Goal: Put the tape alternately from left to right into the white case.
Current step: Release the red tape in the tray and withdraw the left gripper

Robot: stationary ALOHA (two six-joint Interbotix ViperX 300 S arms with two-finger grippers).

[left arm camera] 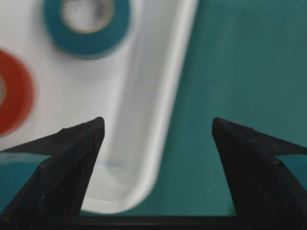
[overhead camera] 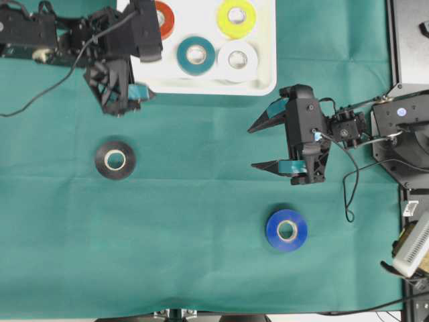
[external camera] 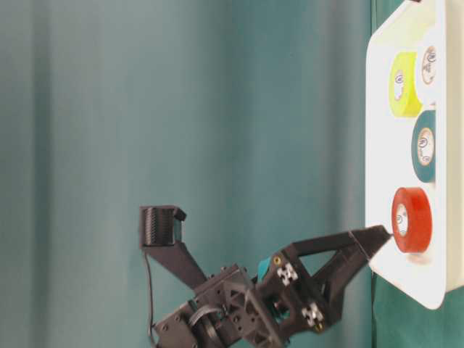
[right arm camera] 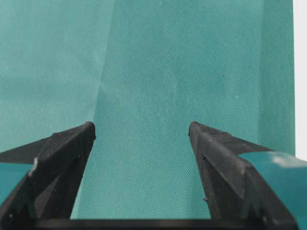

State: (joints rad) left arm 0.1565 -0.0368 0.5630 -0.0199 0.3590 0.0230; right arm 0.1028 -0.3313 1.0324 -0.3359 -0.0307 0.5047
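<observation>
The table [overhead camera: 201, 221] is covered by a matte green woven cloth with faint fold creases.

Left zone: the left end effector [overhead camera: 131, 77] sits at the near-left corner of the white case [overhead camera: 268, 84]. Its black, wedge-shaped fingers with teal pads are spread apart and carry nothing. In the left wrist view, one fingertip [left arm camera: 91, 132] lies over the case floor and the other over the cloth, with the rounded rim between them. The black tape roll [overhead camera: 114, 159], a flat glossy ring with a pale core, lies on the cloth nearer than this end effector, well apart from the case.

Centre zone: the white case is a shallow, smooth plastic tray with rounded corners and a raised rim. It holds four rolls, each lying flat:
- red roll [overhead camera: 166, 20], far left, partly hidden by the left arm;
- teal roll [overhead camera: 196, 55], near centre;
- white roll [overhead camera: 237, 60], just right of the teal roll, touching it;
- yellow roll [overhead camera: 236, 18], far right.

Right zone: the right end effector [overhead camera: 258, 144] hangs over bare cloth, near the case's right corner. Its fingers are spread wide and released, grasping nothing. The blue roll [overhead camera: 286, 230] lies flat on the cloth, nearer than this end effector and apart from it.
</observation>
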